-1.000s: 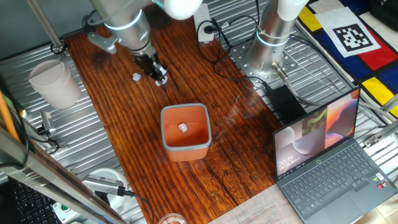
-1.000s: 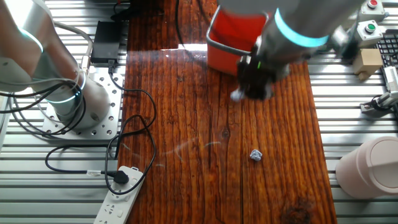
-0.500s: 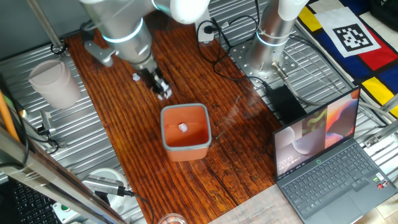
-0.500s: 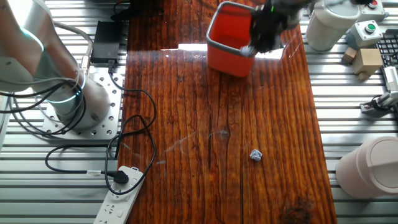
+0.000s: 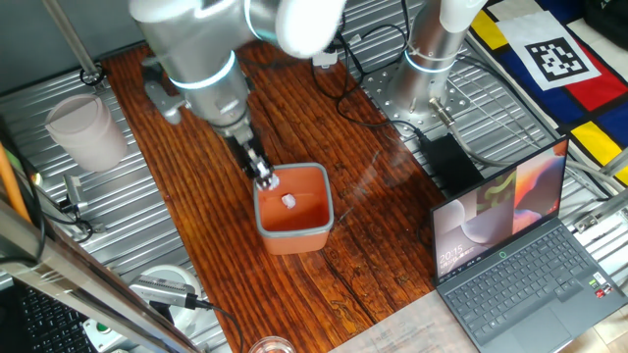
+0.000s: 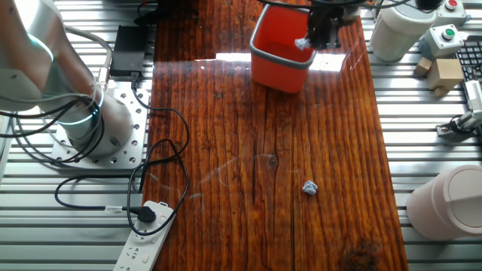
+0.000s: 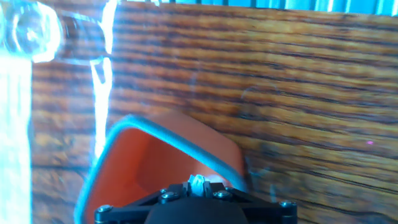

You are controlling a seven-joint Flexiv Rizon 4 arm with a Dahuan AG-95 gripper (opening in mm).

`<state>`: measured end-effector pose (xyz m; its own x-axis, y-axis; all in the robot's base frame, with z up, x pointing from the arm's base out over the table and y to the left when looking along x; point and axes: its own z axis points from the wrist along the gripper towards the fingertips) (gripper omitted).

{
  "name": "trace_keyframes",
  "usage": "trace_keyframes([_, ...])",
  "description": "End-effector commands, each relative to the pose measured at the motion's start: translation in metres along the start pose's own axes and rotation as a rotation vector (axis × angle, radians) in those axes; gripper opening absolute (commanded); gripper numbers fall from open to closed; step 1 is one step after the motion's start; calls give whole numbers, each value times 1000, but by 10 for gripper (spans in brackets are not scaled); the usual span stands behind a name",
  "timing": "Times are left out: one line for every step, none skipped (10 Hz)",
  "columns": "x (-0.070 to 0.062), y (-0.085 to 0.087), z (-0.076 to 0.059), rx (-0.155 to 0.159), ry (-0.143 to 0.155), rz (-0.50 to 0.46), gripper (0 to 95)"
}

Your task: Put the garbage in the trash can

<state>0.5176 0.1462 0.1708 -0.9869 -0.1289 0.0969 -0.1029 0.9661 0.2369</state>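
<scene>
Orange bin (image 5: 292, 209): directly beneath end effector (image 5: 265, 180), one scrap (image 5: 288, 201) inside.
End effector: pinching paper scrap (image 6: 301, 43).
Worktop (image 6: 248, 188): another scrap (image 6: 309, 187) well apart.

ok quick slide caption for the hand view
Gripper pinching a white scrap above the orange bin.

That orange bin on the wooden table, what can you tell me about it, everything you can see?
The orange bin is a small, square plastic-looking tub with rounded corners and a thick, paler rim. It stands upright and open on the dark wooden table. One tiny white scrap lies on its floor. The end effector hangs over its rim, pinching another white scrap; whether it touches the bin cannot be told.
</scene>
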Motion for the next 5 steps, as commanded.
trace_keyframes([-4,0,6,12,-18,-110,380])
trace_keyframes([-4,0,6,14,-23,-127,570])
trace_keyframes([-4,0,6,15,-24,-129,570])
trace_keyframes([-4,0,6,14,-23,-128,570])
trace_keyframes([-4,0,6,14,-22,-126,570])
